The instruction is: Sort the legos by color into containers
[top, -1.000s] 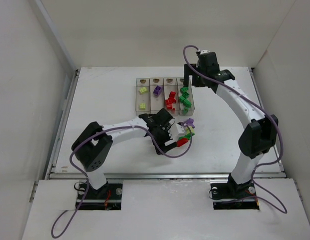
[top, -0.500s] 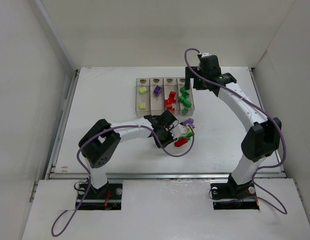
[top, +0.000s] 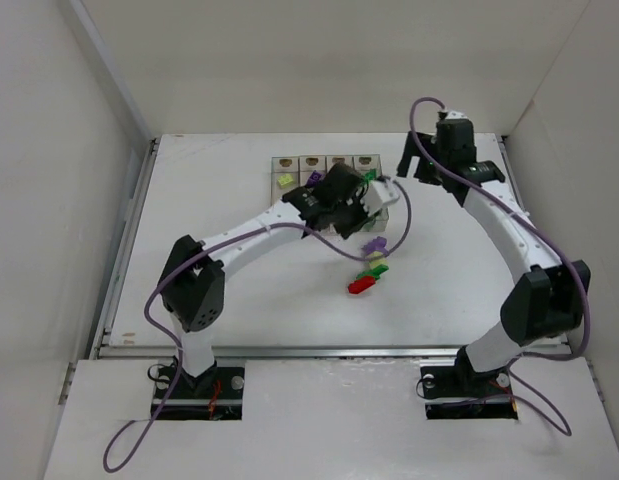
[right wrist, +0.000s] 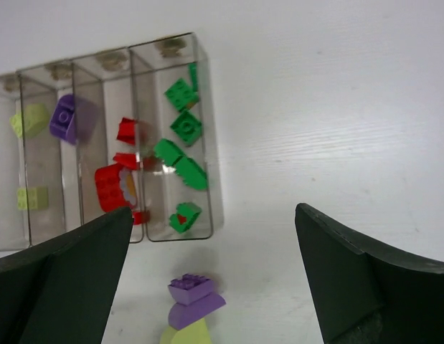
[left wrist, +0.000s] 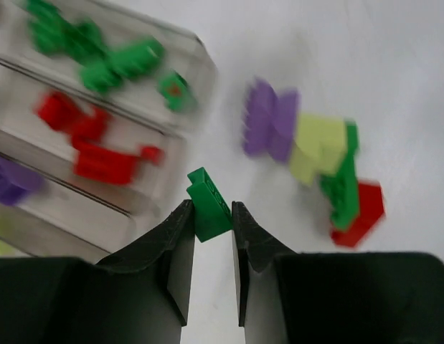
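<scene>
Legos point(right wrist: 184, 127) lie sorted by colour in the four containers point(right wrist: 205, 86), and a loose cluster point(top: 370, 266) sits on the table point(top: 209, 200) at their five o'clock. Our left gripper point(left wrist: 211, 215) pinches one green lego point(left wrist: 207, 203) near the containers. Our right gripper point(right wrist: 214, 215) is spread wide.

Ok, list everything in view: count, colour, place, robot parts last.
table: one, white, under everything
containers: four, clear with tan ends, joined in a row
green legos: about six, green, one end bin
red legos: about four, red, bin beside the green
purple lego: one, purple, next bin along
yellow-green legos: two, pale yellow-green, other end bin
loose legos: small pile, purple, yellow-green, green and red, on the table off the green bin's end
held lego: one, green, clamped above the table
left gripper: one, black, shut on the held lego
right gripper: one, black, open, above the table by the bins
</scene>
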`<state>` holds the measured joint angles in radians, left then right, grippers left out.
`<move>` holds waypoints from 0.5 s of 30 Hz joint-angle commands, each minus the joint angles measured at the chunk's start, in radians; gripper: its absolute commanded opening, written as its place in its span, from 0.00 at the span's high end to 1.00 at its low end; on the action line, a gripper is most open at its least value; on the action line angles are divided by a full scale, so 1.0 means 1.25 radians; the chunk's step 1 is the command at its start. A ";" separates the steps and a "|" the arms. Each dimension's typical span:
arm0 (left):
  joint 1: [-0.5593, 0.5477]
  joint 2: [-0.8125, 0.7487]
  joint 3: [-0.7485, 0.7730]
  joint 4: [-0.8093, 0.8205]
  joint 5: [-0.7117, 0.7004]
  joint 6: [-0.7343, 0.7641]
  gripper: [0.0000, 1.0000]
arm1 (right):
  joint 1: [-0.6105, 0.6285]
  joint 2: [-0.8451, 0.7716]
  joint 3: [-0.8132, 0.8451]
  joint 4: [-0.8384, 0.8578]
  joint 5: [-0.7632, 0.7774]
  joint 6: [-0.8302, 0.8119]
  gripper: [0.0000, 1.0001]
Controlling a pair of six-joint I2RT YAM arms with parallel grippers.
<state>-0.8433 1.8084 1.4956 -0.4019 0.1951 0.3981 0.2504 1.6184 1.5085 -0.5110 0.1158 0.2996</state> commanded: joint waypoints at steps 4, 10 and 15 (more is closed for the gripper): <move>0.035 0.139 0.202 0.219 -0.079 -0.078 1.00 | -0.082 -0.142 -0.105 0.145 0.050 0.106 0.00; 0.062 0.306 0.325 0.329 -0.130 -0.101 1.00 | -0.111 -0.158 -0.120 0.160 0.058 0.097 0.00; 0.062 0.338 0.325 0.426 -0.177 -0.101 0.89 | -0.134 -0.158 -0.120 0.167 0.050 0.067 0.00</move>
<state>-0.7639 2.2757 1.8679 -0.0124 0.0296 0.2920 0.1047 1.4414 1.3579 -0.3691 0.1753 0.3981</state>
